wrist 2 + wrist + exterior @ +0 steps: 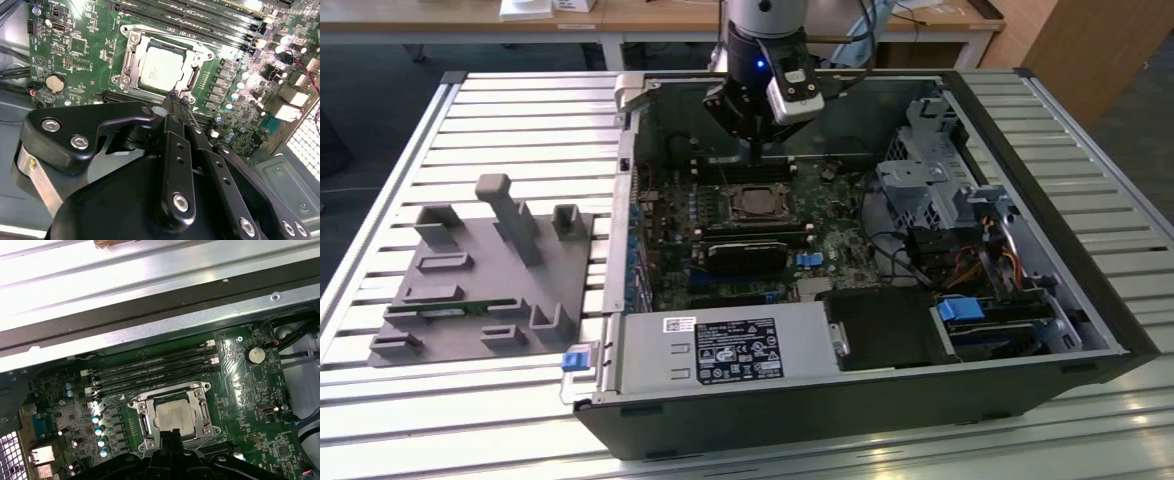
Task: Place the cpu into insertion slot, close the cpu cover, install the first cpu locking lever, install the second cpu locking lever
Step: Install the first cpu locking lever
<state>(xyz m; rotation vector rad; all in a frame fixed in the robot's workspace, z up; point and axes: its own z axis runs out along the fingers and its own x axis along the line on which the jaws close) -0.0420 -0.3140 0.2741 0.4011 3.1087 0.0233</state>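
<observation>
Gripper (175,96) hangs just beside the cpu cover (170,41) edge, cpu (160,72) seated.

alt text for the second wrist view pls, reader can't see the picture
A silver chip lies seated in its metal-rimmed socket on a green circuit board. The black gripper reaches in from the foreground, its tip close by the socket's nearer edge. Long memory slots run beyond the socket.
</observation>
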